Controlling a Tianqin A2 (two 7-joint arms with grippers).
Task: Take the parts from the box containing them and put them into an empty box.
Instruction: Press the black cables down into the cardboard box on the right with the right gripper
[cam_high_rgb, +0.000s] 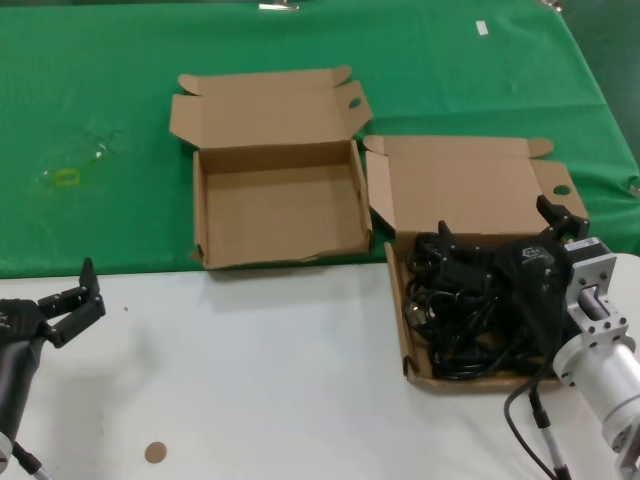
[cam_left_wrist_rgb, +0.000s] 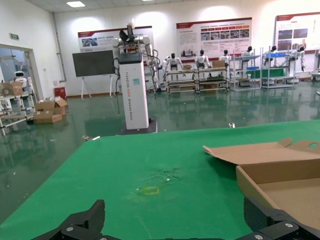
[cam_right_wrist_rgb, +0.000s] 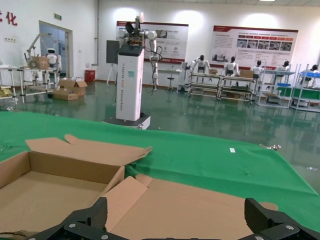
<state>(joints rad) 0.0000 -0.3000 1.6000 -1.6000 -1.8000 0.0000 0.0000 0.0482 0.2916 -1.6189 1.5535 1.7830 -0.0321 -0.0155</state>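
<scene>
Hovering spread-fingered over the cords (cam_high_rgb: 460, 320) in the full box (cam_high_rgb: 470, 190), the right gripper (cam_high_rgb: 500, 235) needed to descend and pinch one for the empty box (cam_high_rgb: 275, 215); the left gripper (cam_high_rgb: 70, 300) waited open at the table's near left.

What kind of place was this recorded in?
Probably a robotics lab or showroom hall: humanoid robots stand by shelving, poster boards line the wall, and the work sits on a green-clothed table.
</scene>
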